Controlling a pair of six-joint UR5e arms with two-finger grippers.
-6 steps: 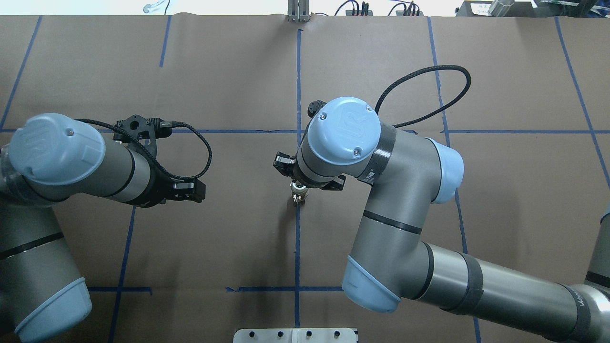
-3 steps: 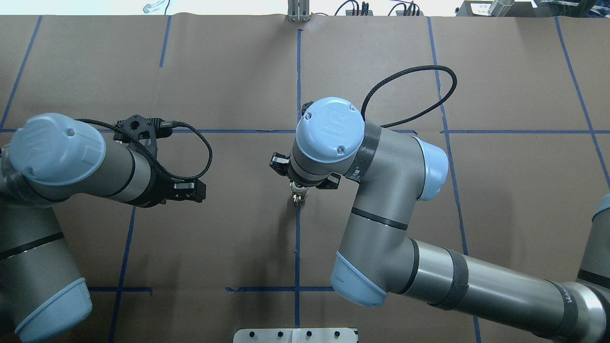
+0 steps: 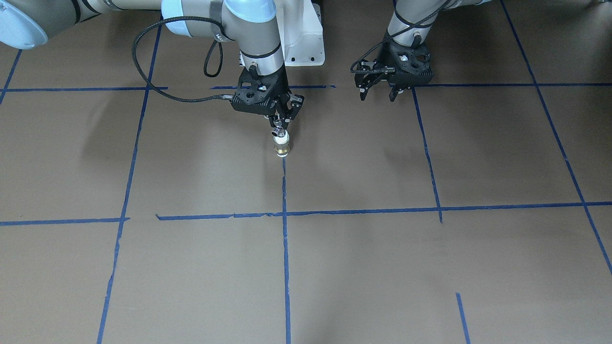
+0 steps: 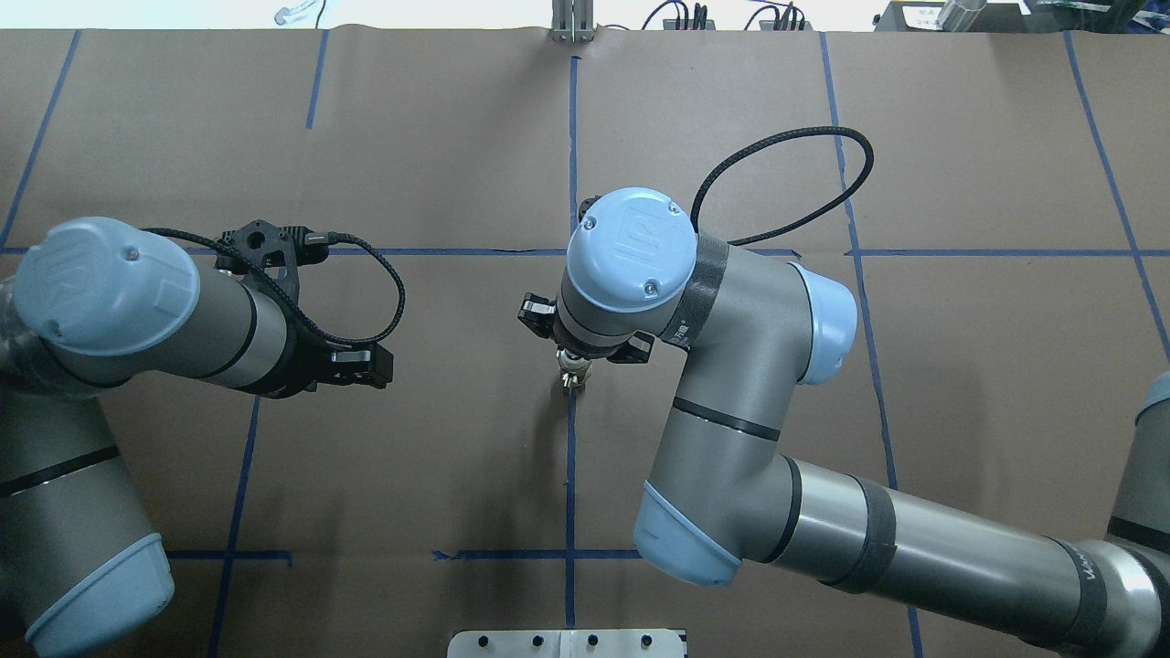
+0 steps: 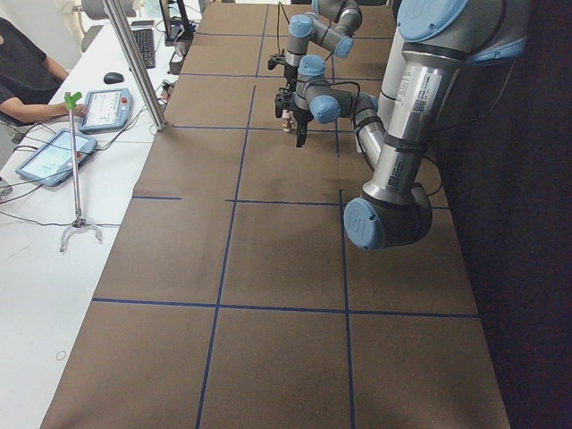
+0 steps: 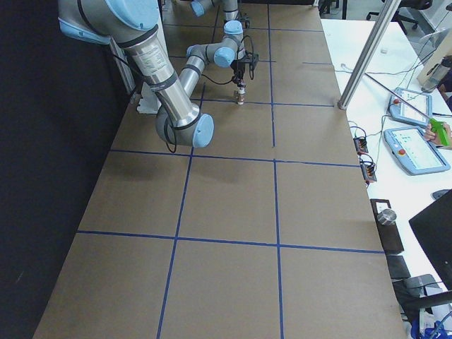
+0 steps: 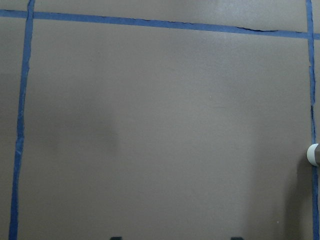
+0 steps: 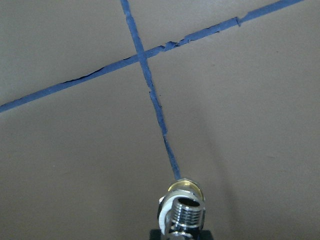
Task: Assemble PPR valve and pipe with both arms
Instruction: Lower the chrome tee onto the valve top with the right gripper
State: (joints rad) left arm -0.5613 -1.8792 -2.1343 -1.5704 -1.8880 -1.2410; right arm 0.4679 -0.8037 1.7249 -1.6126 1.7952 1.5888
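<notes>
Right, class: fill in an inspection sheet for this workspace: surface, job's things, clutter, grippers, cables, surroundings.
surface: brown table with blue tape grid, torn in places.
job's things: valve, chrome thread, white collar, brass end, upright over a tape line; no separate pipe seen.
clutter: nothing seen.
grippers: right gripper, jaws shut on valve; left gripper, jaws open, empty.
cables: black braided right-wrist cable loops wide; left-wrist cable loops shorter.
surroundings: operator and tablets at a side bench.
</notes>
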